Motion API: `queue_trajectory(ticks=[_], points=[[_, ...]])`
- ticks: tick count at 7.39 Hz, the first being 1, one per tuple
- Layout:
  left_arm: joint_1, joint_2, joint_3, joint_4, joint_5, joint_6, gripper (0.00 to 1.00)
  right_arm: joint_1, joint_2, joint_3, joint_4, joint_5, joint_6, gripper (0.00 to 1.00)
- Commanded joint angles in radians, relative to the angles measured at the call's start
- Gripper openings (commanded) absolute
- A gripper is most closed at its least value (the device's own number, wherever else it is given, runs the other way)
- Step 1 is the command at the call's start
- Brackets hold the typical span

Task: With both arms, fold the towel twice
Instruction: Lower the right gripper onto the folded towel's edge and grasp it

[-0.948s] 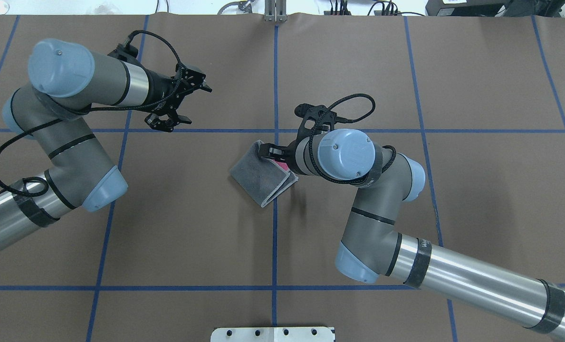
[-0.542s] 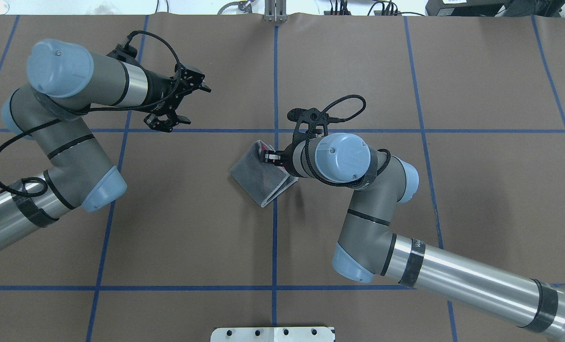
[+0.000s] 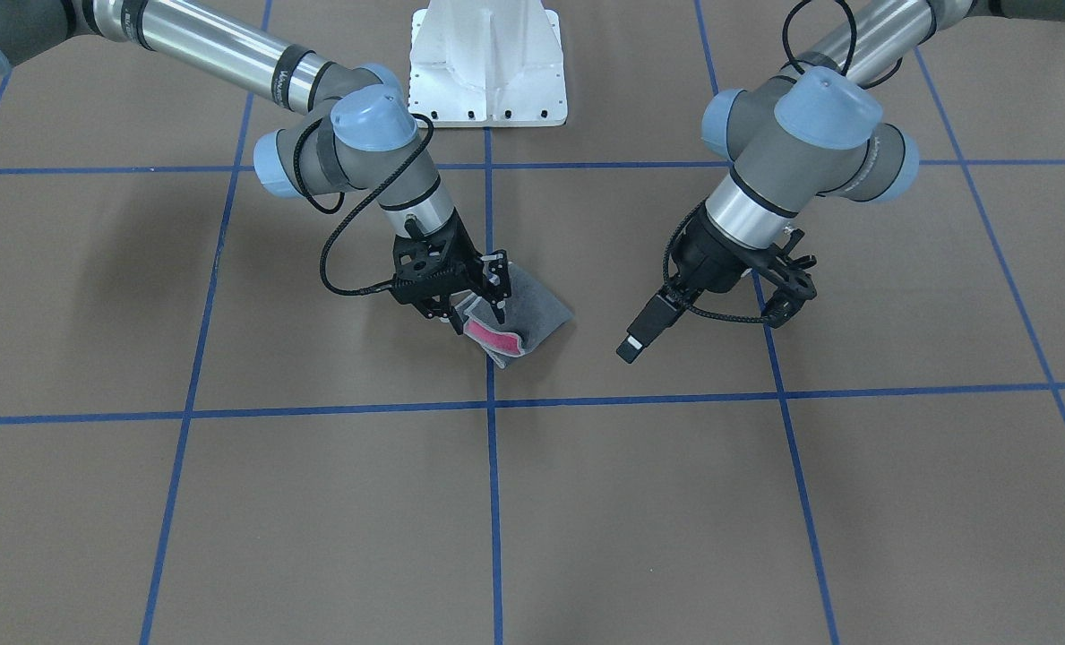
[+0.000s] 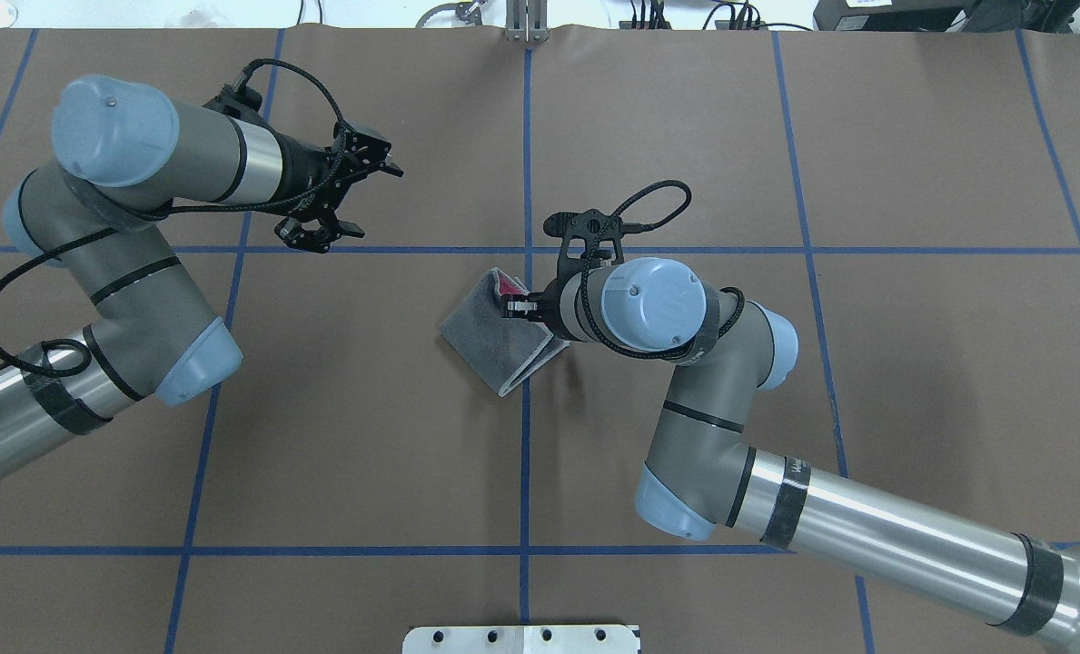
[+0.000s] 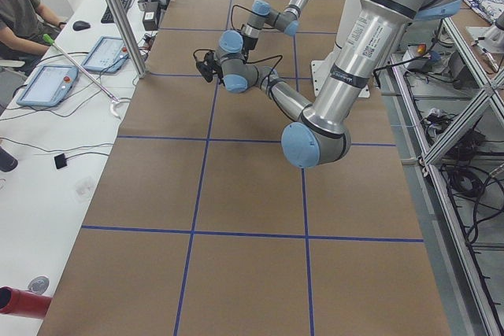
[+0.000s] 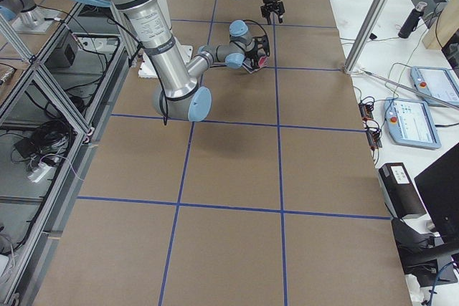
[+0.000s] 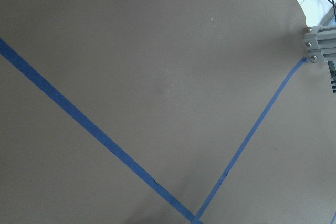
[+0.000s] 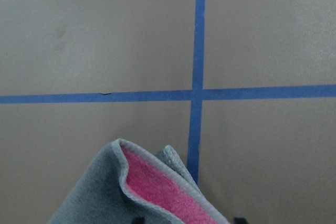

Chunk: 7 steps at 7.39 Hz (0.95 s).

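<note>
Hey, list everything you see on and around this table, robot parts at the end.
towel: one, dark grey with pink inside, folded, mid-table
table: one, brown cover with blue tape grid
pedestal base: one, white, at the robot's edge
touchscreen pendants: two, grey-framed, on the white bench
operator: one, dark top, seated at that bench
left gripper: one, black, open, away from the towel
right gripper: one, black, closing on the towel's raised corner
left arm, right arm: two, silver, grey, light blue caps
</note>
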Motion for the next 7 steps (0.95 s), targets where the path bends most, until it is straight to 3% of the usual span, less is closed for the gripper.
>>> queue_trajectory(ticks=[1,5,7], points=[[0.001,0.0,0.003,0.0,0.001,0.0,0.91,0.009,0.001,-0.015,0.002,-0.003,0.0,0.65],[0.004,-0.002,0.006,0.001,0.002,0.0,0.91,0.023,0.003,-0.034,0.08,0.01,0.066,0.62],[0.004,-0.002,0.006,0.001,0.002,0.0,0.91,0.025,-0.022,-0.073,0.184,0.008,0.115,0.62]])
